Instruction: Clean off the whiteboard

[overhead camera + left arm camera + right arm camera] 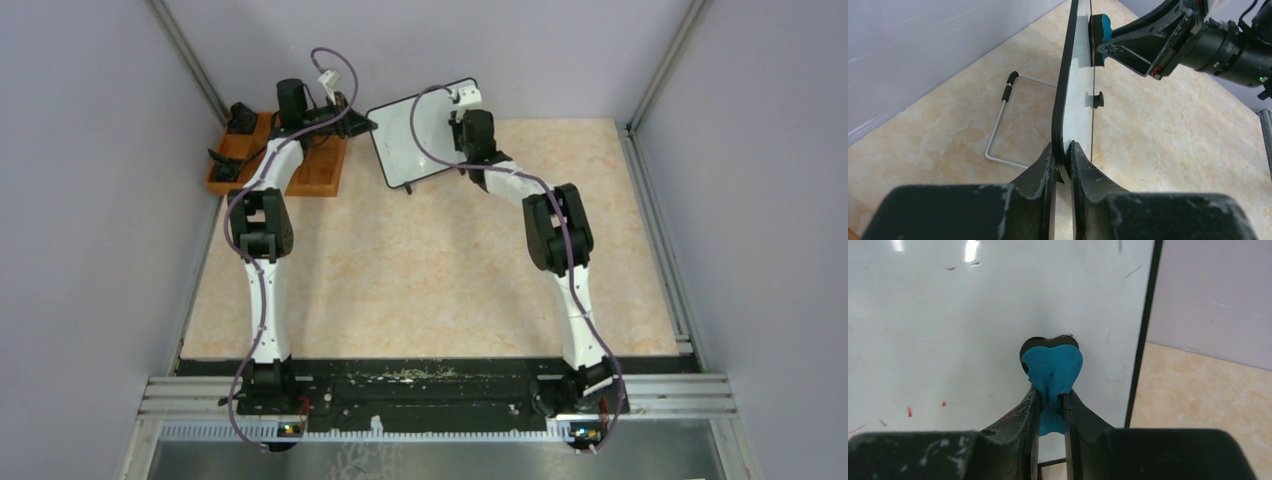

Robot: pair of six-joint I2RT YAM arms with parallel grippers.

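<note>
Our right gripper, clamped tight on a soft blue eraser pad, presses it against the small white black-framed whiteboard straight ahead, which our left gripper pinches by its edge, and a few red specks lie down-left of the pad.

No text, label or number can be read. On the whiteboard a few red flecks and several dark grey marks are seen, forming no legible word.
</note>
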